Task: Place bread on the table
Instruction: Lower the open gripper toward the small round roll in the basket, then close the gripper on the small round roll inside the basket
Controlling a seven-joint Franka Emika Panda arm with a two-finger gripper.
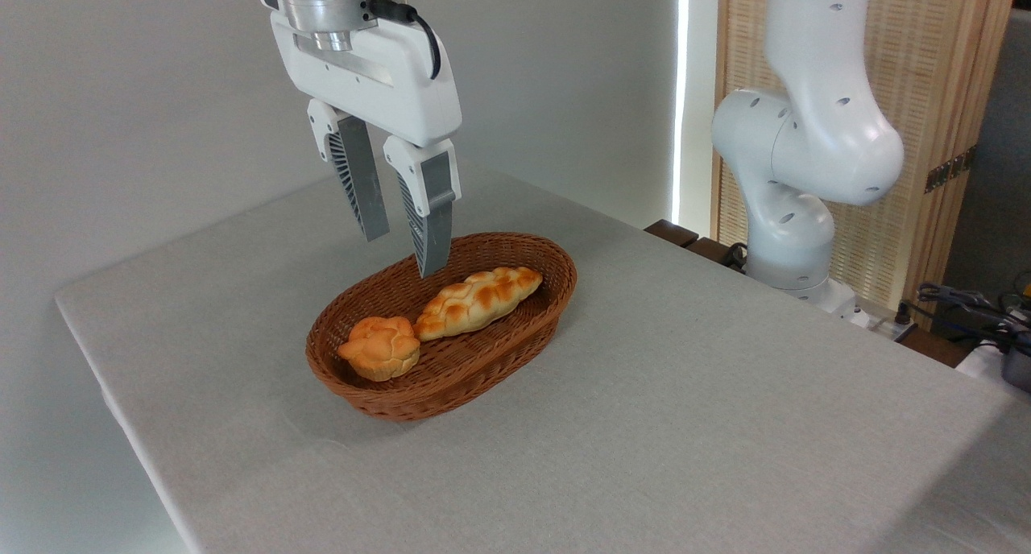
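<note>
**Gripper spread above the basket, bun inside**

The gripper [400,254] hangs over the far rim of the basket [515,361] with its two fingers [361,190] spread apart and nothing between them. The fingertips point down and sit clear of everything; in the picture the right one overlaps the basket's far rim, but its height above the rim cannot be told.

Below and toward the camera, the bun [380,347] lies on the basket floor at the left end, close against the near-left wall. The loaf [478,299] lies just beside it on the right, running diagonally up toward the far right rim; the two breads touch or nearly touch where they meet. The basket walls rise around both.

The basket sits near the middle of the table [685,393]. Bare cloth surrounds it on every side: a wide stretch to the right and toward the camera, a narrower band to the left before the table's left edge, and a strip behind up to the far edge near the wall.

The arm's base [793,240] stands past the table's right far edge, well apart from the basket. Cables [966,304] lie at the far right, off the table.
</note>
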